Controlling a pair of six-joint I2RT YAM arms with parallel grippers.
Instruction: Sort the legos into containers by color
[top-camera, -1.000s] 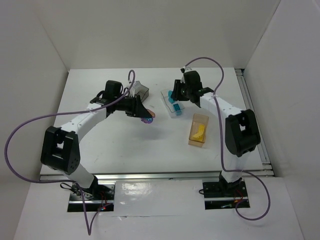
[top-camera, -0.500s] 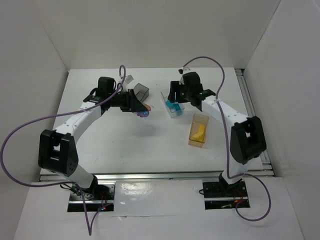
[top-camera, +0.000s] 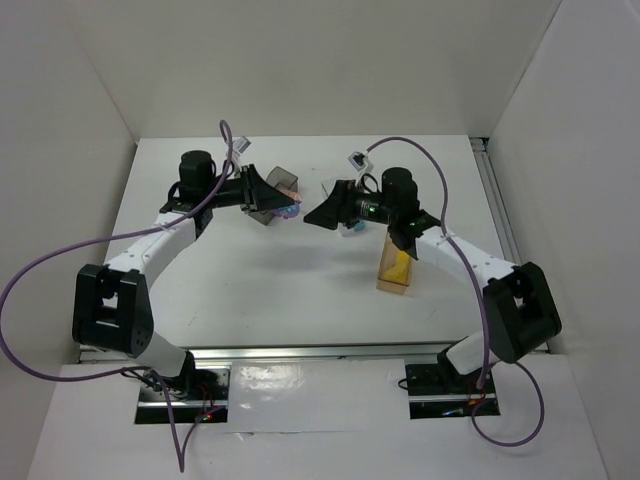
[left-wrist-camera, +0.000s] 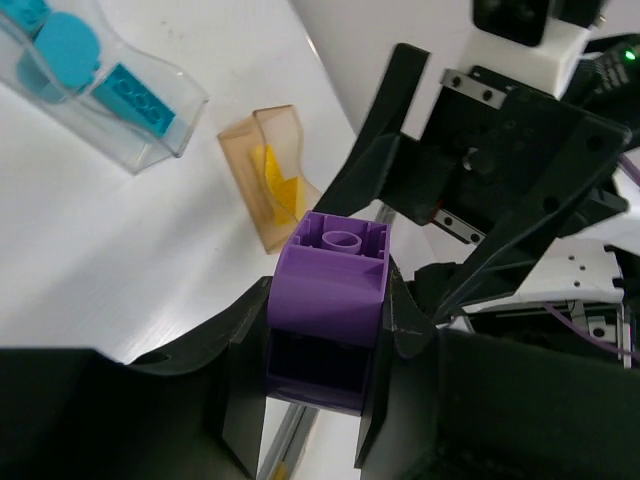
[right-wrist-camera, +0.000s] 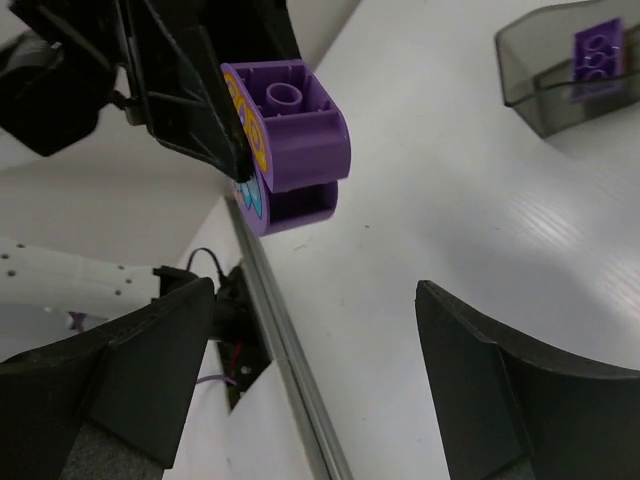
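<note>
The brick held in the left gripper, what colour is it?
Purple. The brick shows best in the left wrist view.

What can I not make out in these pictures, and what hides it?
Top view: the right arm covers most of the clear bin.
Left wrist view: the frame edge cuts that bin, so teal legos cannot be counted.
Right wrist view: the edge cuts the dark grey bin, hiding some contents.
</note>
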